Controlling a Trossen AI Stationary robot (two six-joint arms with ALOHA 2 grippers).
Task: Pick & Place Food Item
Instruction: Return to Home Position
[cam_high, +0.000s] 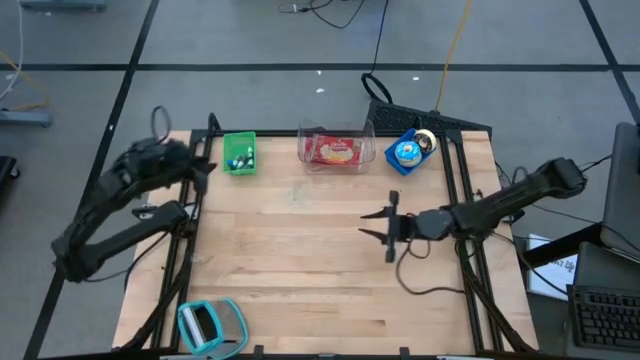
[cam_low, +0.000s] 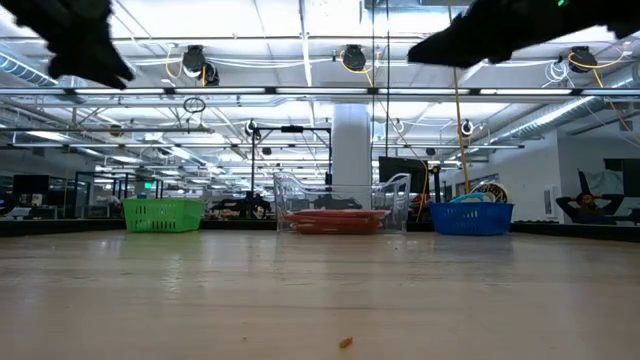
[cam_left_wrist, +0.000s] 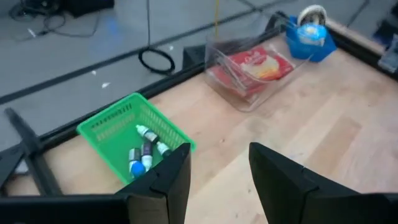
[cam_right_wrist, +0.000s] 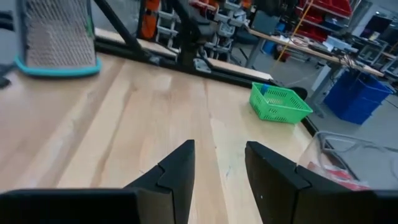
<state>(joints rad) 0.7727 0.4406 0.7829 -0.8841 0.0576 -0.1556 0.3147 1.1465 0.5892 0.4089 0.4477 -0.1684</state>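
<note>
- While nothing sits between its fingers, the left gripper (cam_left_wrist: 217, 155) hangs spread and empty above the table's (cam_high: 300, 260) left rear edge, near the green bin (cam_high: 239, 153).
- Right gripper (cam_high: 386, 228): also spread and empty, over the table's right middle, well apart from every bin.
- Food coloring bottles (cam_left_wrist: 146, 152) lie inside the green bin; none visible on the tabletop.
- Clear container (cam_high: 337, 148) holding a red packet and blue bin (cam_high: 408, 152) sit along the rear edge; teal-rimmed mesh holder (cam_high: 208, 325) at front left.
- Judgement: placing looks done; only the retreat to home is left.
- To do it well: raise each arm first, then fold back, left wrist clearing the green bin's rim, right arm avoiding the clear container.
</note>
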